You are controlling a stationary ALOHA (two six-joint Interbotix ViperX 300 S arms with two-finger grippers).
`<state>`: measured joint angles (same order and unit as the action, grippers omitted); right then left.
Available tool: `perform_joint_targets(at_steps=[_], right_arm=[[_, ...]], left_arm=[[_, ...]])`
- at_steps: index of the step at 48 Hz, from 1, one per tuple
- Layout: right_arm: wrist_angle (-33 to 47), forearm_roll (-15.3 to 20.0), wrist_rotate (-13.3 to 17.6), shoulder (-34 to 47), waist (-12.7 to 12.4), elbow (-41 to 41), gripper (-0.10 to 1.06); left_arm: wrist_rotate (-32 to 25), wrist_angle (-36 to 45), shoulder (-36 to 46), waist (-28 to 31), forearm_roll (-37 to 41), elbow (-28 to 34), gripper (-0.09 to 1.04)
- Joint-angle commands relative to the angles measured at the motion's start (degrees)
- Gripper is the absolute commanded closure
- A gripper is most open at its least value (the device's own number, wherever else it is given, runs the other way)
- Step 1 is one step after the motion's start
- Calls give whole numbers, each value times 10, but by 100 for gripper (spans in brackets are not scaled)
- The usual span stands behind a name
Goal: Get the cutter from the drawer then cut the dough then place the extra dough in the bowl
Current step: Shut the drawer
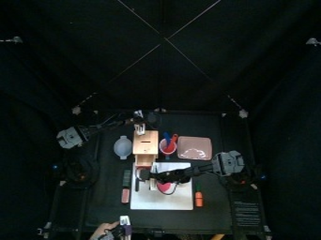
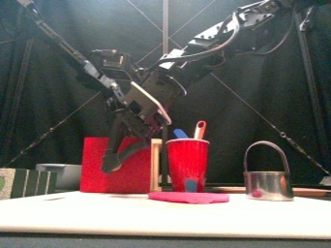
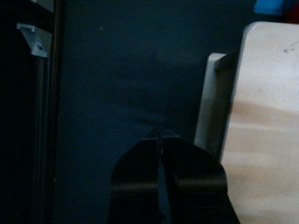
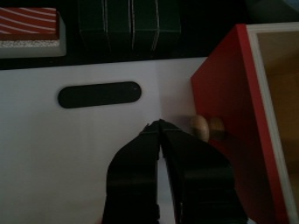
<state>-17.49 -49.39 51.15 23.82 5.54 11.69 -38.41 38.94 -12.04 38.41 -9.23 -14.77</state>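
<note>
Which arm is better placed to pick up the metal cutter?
Right, probably. The cutter stands right of the red cup; the right gripper hangs over the white board near the drawer knob, while the left gripper is beside the wooden box, over bare table.

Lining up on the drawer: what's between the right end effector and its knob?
Nothing: the right wrist view shows only bare white board between the right end effector and the knob.
</note>
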Motion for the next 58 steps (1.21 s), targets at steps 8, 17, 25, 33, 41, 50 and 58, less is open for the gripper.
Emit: perform_joint_targets(at_steps=[8,17,25,33,41,50,58], right_arm=[[-8,-4,-1,-12,-18,-18,67],[-9,-18,-1,-13,-27,-21,67],[-18,-26,-1,-13,-36,-21,67],[-25,-35,-2,-13,-44,-22,67],[-26,-44,-1,-12,-57,-22,67],[-27,-54,-2,-12,-71,-25,67],[-27,-64,-2,-12,-81,-28,67]], left_arm=[[-1,-2,5,-4,1,18,61],[-1,-4,4,-3,1,18,61],[-1,-4,4,-3,1,17,61],[-1,-4,4,-3,1,17,61],[-1,-4,2,-4,1,17,61],[0,-4,0,-4,1,17,61],[0,-4,0,-3,1,16,61]])
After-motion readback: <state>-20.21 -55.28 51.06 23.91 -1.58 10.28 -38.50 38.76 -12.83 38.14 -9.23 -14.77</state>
